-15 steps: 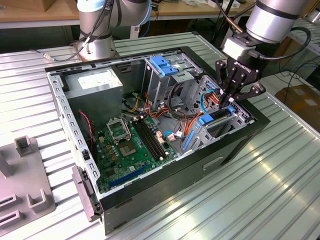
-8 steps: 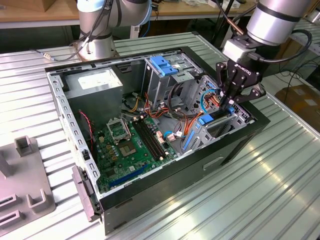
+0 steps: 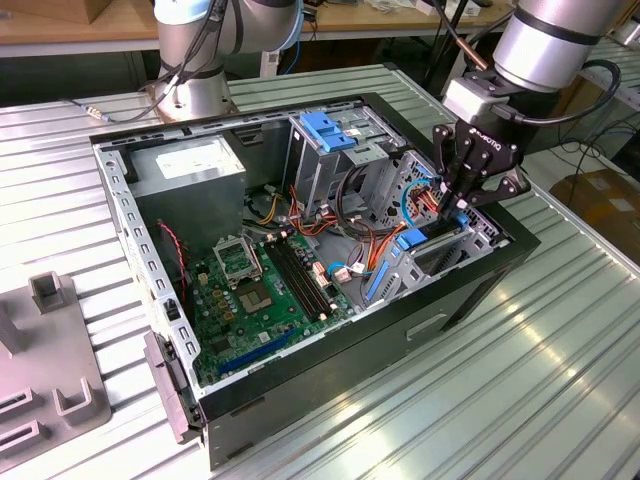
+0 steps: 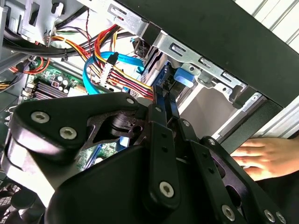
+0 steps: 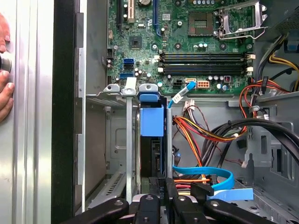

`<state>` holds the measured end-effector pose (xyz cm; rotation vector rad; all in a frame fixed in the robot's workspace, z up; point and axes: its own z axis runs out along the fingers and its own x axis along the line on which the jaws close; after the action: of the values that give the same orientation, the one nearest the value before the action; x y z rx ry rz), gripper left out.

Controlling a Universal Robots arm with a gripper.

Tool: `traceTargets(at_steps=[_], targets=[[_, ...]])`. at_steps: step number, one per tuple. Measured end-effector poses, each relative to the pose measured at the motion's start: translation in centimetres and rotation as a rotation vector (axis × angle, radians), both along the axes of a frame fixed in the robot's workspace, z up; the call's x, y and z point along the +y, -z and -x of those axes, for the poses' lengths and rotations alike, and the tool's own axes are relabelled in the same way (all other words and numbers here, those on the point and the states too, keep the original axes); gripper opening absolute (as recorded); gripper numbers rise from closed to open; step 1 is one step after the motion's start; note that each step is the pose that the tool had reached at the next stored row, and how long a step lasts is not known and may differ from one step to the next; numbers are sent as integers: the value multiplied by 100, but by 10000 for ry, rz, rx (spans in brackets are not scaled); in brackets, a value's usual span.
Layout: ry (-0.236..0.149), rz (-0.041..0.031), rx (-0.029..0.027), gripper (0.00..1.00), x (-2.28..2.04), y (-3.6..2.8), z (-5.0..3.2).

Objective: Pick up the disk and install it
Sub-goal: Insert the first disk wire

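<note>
A person's hand [image 5: 4, 70] rests outside the computer case [image 3: 480, 290]; the disk [image 5: 152, 122] stands edgewise in the drive bay at the case's front corner; the gripper [image 5: 159, 195] pinches its end, fingers narrow.

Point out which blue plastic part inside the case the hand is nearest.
The blue-railed grey disk standing on edge in the metal bay by the case's black wall, directly below the black hand. The blue plastic bracket sits apart atop the grey drive cage.
</note>
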<state>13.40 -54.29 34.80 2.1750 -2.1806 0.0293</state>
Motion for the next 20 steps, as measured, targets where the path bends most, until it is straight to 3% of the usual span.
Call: traceTargets(at_steps=[8, 20], targets=[[0, -4, 0, 17, 0, 18, -1], [0, -4, -153, 17, 0, 24, 23]])
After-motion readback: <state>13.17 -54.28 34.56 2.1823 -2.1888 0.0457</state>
